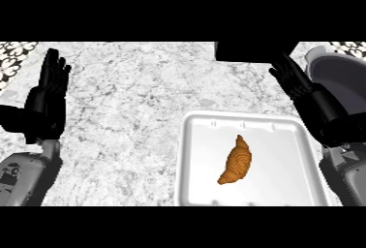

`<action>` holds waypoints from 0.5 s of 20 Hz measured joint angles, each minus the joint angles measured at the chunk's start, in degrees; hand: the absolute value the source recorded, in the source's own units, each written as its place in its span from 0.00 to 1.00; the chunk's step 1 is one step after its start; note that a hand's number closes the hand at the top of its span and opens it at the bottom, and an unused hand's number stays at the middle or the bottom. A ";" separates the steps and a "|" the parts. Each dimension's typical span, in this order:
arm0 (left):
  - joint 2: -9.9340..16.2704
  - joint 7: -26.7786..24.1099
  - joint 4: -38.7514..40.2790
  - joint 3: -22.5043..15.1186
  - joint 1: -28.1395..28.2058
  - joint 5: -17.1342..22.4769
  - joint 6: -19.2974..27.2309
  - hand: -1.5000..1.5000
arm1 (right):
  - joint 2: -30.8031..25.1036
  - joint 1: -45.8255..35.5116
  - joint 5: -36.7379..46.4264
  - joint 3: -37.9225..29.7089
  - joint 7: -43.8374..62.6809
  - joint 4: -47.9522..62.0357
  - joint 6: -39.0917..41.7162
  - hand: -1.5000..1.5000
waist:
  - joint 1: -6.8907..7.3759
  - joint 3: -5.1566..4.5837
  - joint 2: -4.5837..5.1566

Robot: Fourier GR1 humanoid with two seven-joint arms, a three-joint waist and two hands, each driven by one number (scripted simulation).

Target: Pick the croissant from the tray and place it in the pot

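Golden-brown and curved, the croissant [236, 162] is lying on the white tray [204, 145] in front of you, a little right of the view's middle, its pointed tip aiming away from you and its fatter end curling toward the tray's near left. Nothing is touching it.

Your right hand [295, 80] is hanging above the marbled grey bench [143, 97], just past the tray's far right corner, fingers straight and spread, holding nothing. The croissant is sitting nearer to you than that hand and to its left, well apart from the fingertips. The grey forearm is running down along the tray's right edge.

Right beside that hand, at the view's upper right, the grey pot [336, 77] is showing only in part, cut off by the edge and partly hidden behind the hand and wrist.

Your left hand [49, 92] is resting at the far left of the view, fingers up and straight, open, well away from the tray and the croissant.

A dark block [250, 51] is sitting at the bench's far edge, above the tray.
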 measured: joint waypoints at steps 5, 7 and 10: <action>1.31 1.86 -1.92 1.90 2.71 1.42 -1.54 0.50 | -1.79 1.04 7.08 -2.28 -2.54 3.50 -3.63 1.00 | -1.27 0.79 0.83; 1.45 2.78 -1.75 1.71 3.12 1.75 -2.08 0.50 | -6.14 1.33 12.98 -1.99 -3.54 5.62 -4.09 1.00 | -1.39 0.47 1.12; 0.92 4.56 -2.05 1.14 4.23 3.00 -3.04 0.50 | -8.37 4.42 22.28 -1.60 -5.05 9.29 -10.27 0.00 | -1.96 0.76 1.25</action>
